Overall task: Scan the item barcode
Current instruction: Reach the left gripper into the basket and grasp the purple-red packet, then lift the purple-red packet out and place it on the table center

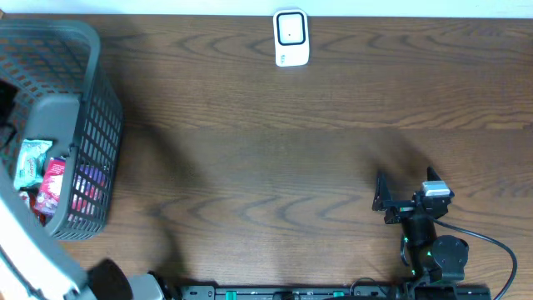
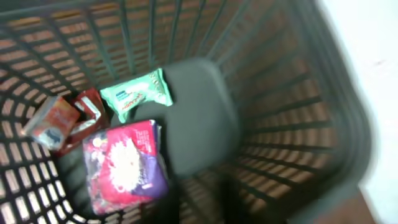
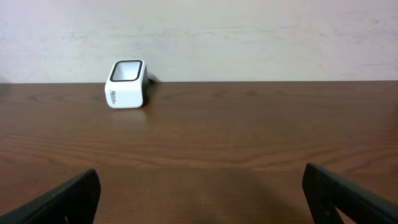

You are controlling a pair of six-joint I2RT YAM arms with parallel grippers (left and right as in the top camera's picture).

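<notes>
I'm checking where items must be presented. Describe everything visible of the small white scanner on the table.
The small white boxy scanner stands alone on the dark wooden table, near its far edge by the pale wall. It looks like smooth plastic with rounded corners. A black-rimmed pale window fills its upper face, tilted toward the arms; small dark lettering marks its front. Only the table touches it.

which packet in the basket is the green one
The mint-green packet, uppermost in the basket in the left wrist view; the big packet is pink and the small ones red.
</notes>
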